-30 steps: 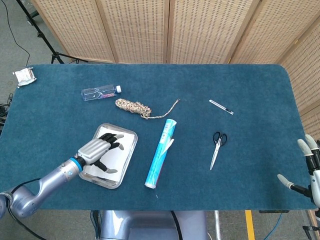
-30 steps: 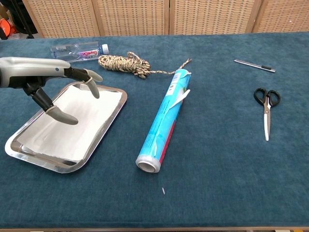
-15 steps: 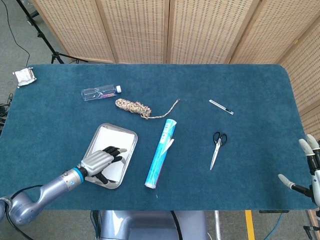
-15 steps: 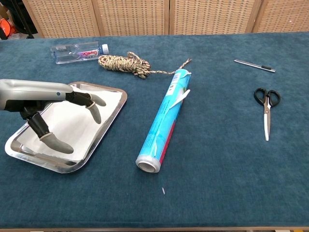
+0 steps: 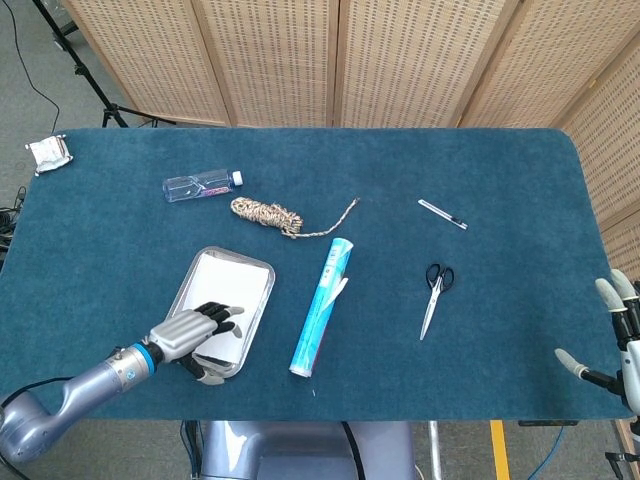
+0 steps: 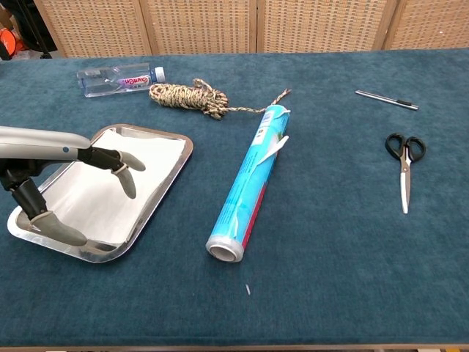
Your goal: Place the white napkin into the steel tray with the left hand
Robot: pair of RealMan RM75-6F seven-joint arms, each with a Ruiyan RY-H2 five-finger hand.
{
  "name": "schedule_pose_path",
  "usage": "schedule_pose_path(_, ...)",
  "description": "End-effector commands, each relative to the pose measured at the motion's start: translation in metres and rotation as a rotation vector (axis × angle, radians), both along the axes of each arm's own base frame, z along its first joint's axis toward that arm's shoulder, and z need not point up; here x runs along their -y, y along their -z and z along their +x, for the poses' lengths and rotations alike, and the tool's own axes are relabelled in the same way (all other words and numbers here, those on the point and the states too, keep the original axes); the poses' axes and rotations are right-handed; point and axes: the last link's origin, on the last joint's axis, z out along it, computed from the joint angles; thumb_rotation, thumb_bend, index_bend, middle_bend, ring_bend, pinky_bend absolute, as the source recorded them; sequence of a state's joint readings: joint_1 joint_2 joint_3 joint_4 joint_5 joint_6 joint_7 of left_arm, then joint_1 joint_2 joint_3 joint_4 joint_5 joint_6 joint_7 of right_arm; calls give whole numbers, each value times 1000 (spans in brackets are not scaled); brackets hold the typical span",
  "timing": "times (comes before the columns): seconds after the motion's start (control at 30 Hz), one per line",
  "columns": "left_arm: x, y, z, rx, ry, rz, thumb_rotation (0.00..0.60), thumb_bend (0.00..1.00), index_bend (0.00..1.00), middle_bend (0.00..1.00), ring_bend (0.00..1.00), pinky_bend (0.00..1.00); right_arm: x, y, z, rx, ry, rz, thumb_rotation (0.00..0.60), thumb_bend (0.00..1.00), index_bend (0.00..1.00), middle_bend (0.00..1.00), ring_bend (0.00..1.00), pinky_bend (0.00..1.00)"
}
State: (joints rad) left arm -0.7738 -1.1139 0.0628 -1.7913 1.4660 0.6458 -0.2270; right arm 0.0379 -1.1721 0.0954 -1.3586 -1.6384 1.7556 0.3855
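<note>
- Head view, lower left of the frame: the left hand [image 5: 190, 334] sits over the near end of the steel tray [image 5: 262, 270], fingers spread and holding nothing
- Chest view, left edge: that left hand [image 6: 69, 183] hangs above the tray with a grey-tipped finger [image 6: 126, 181] pointing down toward the paper and the thumb low by the near rim; I cannot tell if any tip touches
- The white napkin [image 6: 110, 194] lies flat inside the steel tray [image 6: 178, 167], covering nearly all of its floor, with its edges running up to the raised rim
- Judged from how things lie, the placing looks done and the step in hand is the release and retreat
- To do that well, lift the hand straight up before drawing it toward the lower left, so no fingertip drags the thin sheet or catches the rim and tips the light tray
- Keep the fingers apart on the way out; a curling finger could pick the paper up again
- Nothing else is in the tray; the clear bottle [image 5: 202, 185] in the upper left lies on its side on the counter [image 5: 500, 180], its contents too small to tell
- Right hand [image 5: 612, 338] waits at the lower right edge of the frame, fingers spread and holding nothing, well apart from the tray
</note>
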Motion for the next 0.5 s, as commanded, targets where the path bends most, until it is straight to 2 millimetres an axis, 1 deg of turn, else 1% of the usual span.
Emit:
schedule_pose_path(0.03, 4, -2, 2, 3, -1, -22, 383, 113, 265, 71, 0, 65, 0, 0, 0, 0, -1, 0, 600, 0, 1, 0, 0, 0)
schedule_pose_path(0.2, 13, 0, 1, -2, -17, -71, 384, 113, 265, 72, 0, 65, -1, -2, -1, 5, 1, -5, 600, 0, 1, 0, 0, 0)
schedule_pose_path(0.5, 17, 4, -10, -21, -61, -109, 381, 109, 265, 72, 4, 76, -1, -2, -1, 6, -1, -6, 600, 0, 1, 0, 0, 0)
